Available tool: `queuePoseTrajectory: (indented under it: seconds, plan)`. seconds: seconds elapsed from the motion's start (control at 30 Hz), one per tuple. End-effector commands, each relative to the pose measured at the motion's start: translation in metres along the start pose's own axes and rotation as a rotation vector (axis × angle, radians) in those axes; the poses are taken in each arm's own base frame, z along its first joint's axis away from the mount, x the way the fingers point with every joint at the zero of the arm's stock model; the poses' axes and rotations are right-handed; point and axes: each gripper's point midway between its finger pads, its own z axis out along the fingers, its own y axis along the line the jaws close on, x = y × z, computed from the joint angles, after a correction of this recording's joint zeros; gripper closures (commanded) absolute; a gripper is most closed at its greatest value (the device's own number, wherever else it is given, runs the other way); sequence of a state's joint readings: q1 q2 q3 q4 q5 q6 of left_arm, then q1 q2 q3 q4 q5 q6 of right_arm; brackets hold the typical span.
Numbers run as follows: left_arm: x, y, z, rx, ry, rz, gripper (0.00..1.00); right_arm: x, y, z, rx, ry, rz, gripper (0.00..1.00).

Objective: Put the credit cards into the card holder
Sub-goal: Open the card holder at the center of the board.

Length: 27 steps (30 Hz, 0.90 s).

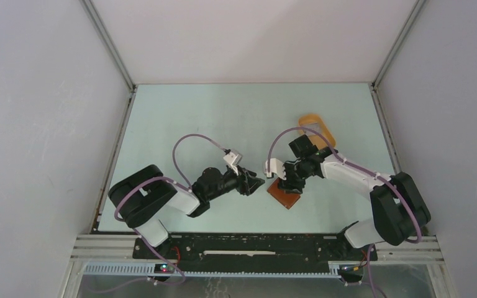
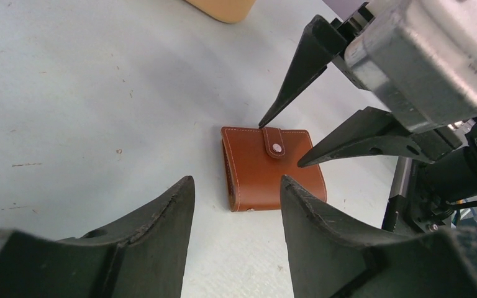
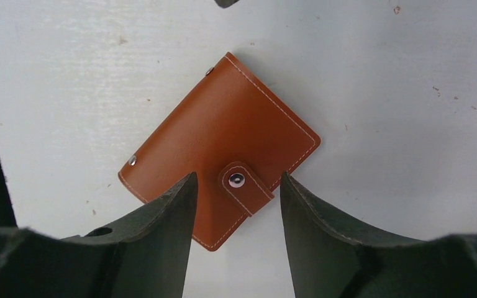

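Both arm bases sit at the near bench (image 1: 223, 118) edge, elbows out, forearms angled in toward centre.

Left hand (image 2: 236, 186): fingers spread, nothing between them. It sits low over the bench, pointing at the card holder from its left, just beside it and not touching.

Card holder (image 3: 223, 130): lies flat on the bench, a bit right of centre, between the 2 hands. It is folded shut with the tab across its edge and the snap button on the tab. In the top view it sits corner-on to the bench edge. 2 small rivets show on its rim in the right wrist view.

Right hand (image 3: 238, 180): fingers spread, gripping nothing, directly over the card holder with the snap tab between the 2 fingers. From the left wrist view, 1 fingertip is at the edge by the tab and the other over the holder's flat face. Can't tell if either touches the leather.

Orange-yellow oval tray (image 1: 310, 118): further back on the right, behind the right arm, well apart from the card holder.
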State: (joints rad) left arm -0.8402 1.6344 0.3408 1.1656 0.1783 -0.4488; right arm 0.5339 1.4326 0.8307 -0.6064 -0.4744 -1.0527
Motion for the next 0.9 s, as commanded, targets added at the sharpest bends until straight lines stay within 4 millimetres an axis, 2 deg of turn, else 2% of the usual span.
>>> queuePoseTrajectory:
  seconds: [0.0, 0.37, 0.67, 0.87]
  plan:
    - [-0.024, -0.011, 0.014, 0.037, -0.069, 0.006, 0.43, 0.001, -0.008, 0.008, 0.028, 0.024, -0.014, 0.41]
    - [-0.022, -0.013, 0.017, 0.055, -0.054, 0.002, 0.45, 0.014, -0.005, 0.013, 0.007, 0.076, 0.009, 0.56]
    - [-0.018, -0.021, 0.021, 0.104, -0.030, -0.002, 0.53, 0.007, -0.009, 0.007, 0.026, 0.065, 0.042, 0.88]
    - [-0.014, -0.027, 0.029, 0.145, -0.002, -0.023, 0.66, -0.003, -0.013, 0.002, 0.049, 0.038, 0.078, 1.00]
